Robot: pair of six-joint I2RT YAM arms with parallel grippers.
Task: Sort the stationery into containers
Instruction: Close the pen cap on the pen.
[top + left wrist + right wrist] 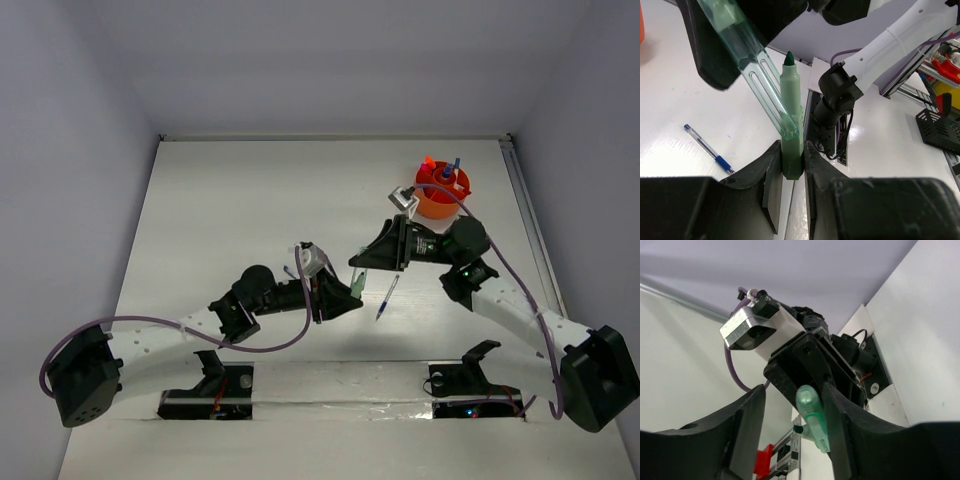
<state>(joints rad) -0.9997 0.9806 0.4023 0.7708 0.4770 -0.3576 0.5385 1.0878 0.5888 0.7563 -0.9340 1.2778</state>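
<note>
Now, left gripper (pixel 792 152): clamped tight on the lower barrel of a green marker (pixel 791 100), which stands upright with its dark tip bare.
Right gripper (pixel 794 392): jaws part-way apart. A clear green cap (pixel 810 410) sits between them against one finger (pixel 835 410), with a gap to the other; I cannot tell whether it is truly gripped.
Cap and marker: the cap hangs tilted, its lower end just beside the marker's barrel, not over the tip.
Blue pen (pixel 387 298): lies flat on the table (pixel 230 200), near the two grippers, on the right arm's side.
Orange cup (pixel 440 203): upright near the far right corner, close to the rail (pixel 520 200) along the right edge, with a few pens standing in it.
Open room: white table surface runs from the grippers out to the far wall and the left wall. The two arms meet mid-table, tips close together.
</note>
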